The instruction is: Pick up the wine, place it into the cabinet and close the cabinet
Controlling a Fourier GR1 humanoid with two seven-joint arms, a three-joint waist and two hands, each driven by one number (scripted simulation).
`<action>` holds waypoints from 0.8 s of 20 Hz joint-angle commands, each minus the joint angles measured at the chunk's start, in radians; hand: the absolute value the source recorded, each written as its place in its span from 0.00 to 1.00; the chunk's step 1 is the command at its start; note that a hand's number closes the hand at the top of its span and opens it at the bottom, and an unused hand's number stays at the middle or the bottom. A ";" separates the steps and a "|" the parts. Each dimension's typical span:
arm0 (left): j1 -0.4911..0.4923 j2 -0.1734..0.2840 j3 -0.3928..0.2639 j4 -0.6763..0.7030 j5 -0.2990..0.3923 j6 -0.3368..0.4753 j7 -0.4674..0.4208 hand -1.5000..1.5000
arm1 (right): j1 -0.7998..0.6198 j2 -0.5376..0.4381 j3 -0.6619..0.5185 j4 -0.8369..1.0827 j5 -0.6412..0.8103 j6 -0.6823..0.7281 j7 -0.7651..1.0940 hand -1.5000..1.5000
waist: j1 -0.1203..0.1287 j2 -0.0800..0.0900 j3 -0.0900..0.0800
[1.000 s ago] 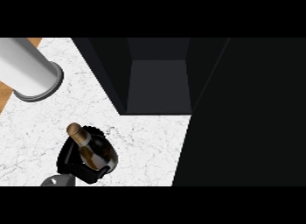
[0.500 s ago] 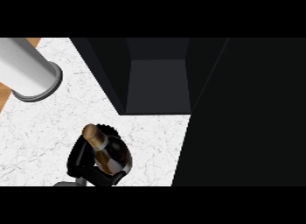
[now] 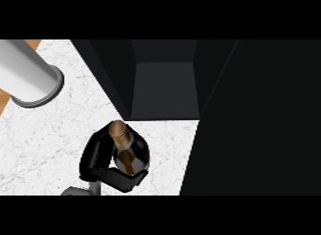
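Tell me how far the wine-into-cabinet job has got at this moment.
Done: the wine bottle is picked up, the hand curled round it; which hand is unclear. In hand: the bottle is over the marble counter, its neck pointing toward the open cabinet. Left: it is not yet inside the compartment, and the cabinet is not yet closed.

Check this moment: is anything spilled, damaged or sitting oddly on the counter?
Nothing stands out. The wine bottle is held in the hand above the white marble counter, neck pointing toward the open dark cabinet. No spill shows. The grey cylinder at upper left looks intact.
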 commanded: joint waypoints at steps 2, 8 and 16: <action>-0.132 -0.001 -0.009 0.023 -0.009 0.136 0.054 1.00 | 0.069 -0.037 0.018 -0.192 0.056 -0.001 0.048 0.00 | -0.007 0.002 0.000; -0.218 -0.001 -0.011 0.161 -0.027 0.192 0.019 1.00 | 0.122 -0.077 -0.014 -0.207 0.016 0.014 -0.004 0.00 | -0.007 0.004 0.000; -0.366 -0.001 0.019 0.251 -0.023 0.193 0.073 1.00 | 0.162 -0.087 -0.054 -0.218 -0.030 0.031 -0.063 0.00 | -0.009 0.004 0.001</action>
